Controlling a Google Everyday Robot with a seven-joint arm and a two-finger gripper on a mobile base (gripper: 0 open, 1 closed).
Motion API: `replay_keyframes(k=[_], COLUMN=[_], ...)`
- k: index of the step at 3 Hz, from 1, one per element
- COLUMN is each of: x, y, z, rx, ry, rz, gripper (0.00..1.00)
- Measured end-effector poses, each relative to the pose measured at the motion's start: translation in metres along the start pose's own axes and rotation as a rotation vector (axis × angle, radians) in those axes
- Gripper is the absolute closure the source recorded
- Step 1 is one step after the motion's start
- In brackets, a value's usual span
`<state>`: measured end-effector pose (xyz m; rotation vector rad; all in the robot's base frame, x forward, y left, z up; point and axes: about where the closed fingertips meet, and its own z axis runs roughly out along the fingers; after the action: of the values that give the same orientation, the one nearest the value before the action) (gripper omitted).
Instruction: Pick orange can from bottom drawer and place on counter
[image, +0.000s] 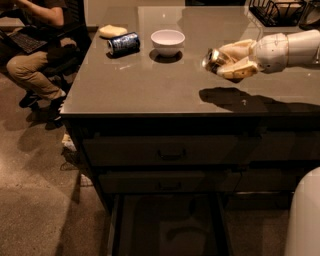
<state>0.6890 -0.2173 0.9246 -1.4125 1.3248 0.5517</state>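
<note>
Your tool (220, 61) is over the right side of the counter (150, 85). It has two fat, cream-yellow fingers (239, 48). Your arm (287, 49) behind it is round, smooth and white. Below the counter's right corner you have a big white rounded part (305, 215).

Headcount:
one orange-brown metal can (214, 58), one blue can (123, 43), one white bowl (167, 40), six dark drawers (170, 150), one beige gripper (227, 62) above the grey counter (150, 85).

Dim, warm light from above. The gripper (221, 62), at upper right and clasping the orange can (213, 57), casts a dark shadow on the glossy counter (145, 87); pale glare at top centre.
</note>
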Motion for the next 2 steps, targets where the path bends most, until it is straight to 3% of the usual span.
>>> replay_keyframes(k=[2], x=[0.0169], y=[-0.0022], z=[0.013], rx=[-0.024], ry=[0.034], rz=[0.052], gripper=[1.0])
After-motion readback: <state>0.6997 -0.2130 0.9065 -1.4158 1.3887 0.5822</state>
